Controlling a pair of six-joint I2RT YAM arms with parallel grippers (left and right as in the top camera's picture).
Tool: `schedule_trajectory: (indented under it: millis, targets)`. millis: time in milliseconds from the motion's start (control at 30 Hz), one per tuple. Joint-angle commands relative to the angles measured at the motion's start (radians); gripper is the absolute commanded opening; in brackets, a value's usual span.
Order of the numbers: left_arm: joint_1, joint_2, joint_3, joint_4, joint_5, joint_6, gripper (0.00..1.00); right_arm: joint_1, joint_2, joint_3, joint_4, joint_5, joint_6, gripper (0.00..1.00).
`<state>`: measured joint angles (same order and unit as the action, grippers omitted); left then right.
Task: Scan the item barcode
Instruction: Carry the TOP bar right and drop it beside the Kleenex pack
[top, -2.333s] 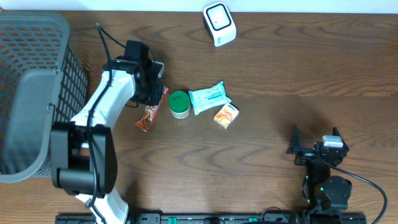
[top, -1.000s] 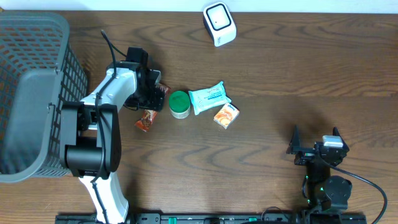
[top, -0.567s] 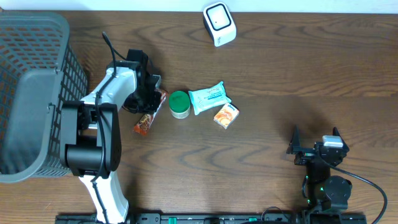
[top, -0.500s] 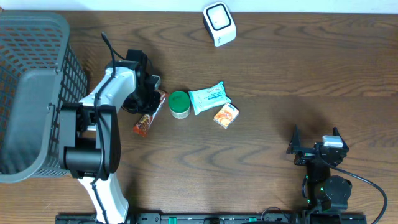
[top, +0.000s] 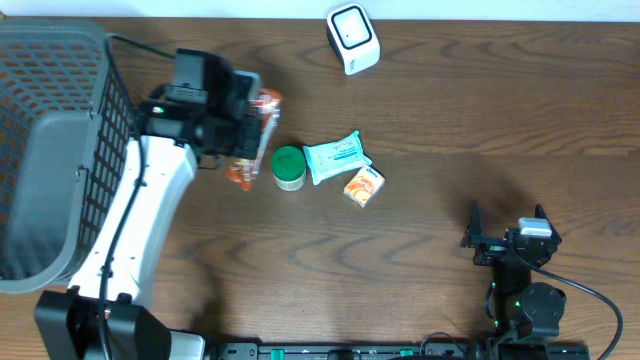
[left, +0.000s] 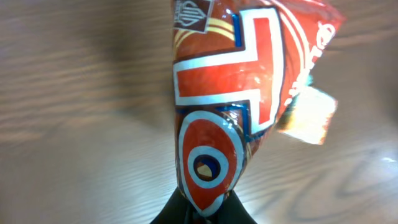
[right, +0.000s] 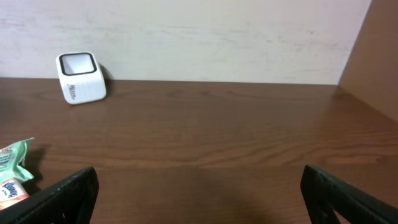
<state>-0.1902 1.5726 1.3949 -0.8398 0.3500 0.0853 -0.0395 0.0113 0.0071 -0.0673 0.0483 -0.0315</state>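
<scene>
Firmly between left fingers (left: 238, 215): snack packet (left: 224, 124).

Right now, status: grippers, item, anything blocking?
Left gripper shut on red snack packet, held aloft. Right gripper open, parked. Scanner at far edge, nothing between.

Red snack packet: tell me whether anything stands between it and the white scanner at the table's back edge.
Nothing visible does. The left gripper holds the red snack packet, and only bare table lies between it and the white scanner. The green-lidded jar and the wipes pack sit off that line.
</scene>
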Motion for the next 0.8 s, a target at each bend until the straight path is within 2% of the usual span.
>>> schedule_trajectory:
  millis: [0,233,400,567,633,767]
  targets:
    - [-0.112,0.028,0.012,0.039,0.069,-0.062,0.08,0.006,-0.005,-0.002,-0.004,0.002,-0.007,0.99]
    - [-0.347,0.111,0.012,0.195,0.056,-0.064,0.08,0.006,-0.005,-0.002,-0.004,0.002,-0.008,0.99]
    - [-0.434,0.218,0.012,0.299,0.042,-0.066,0.07,0.006,-0.005,-0.002,-0.004,0.002,-0.008,0.99]
    - [-0.472,0.347,0.012,0.397,0.043,-0.147,0.07,0.006,-0.005,-0.002,-0.004,0.002,-0.007,0.99]
    - [-0.474,0.396,0.012,0.430,0.086,-0.207,0.07,0.006,-0.005,-0.002,-0.004,0.002,-0.008,0.99]
    - [-0.468,0.457,0.012,0.462,0.270,-0.294,0.07,0.006,-0.005,-0.002,-0.004,0.002,-0.007,0.99]
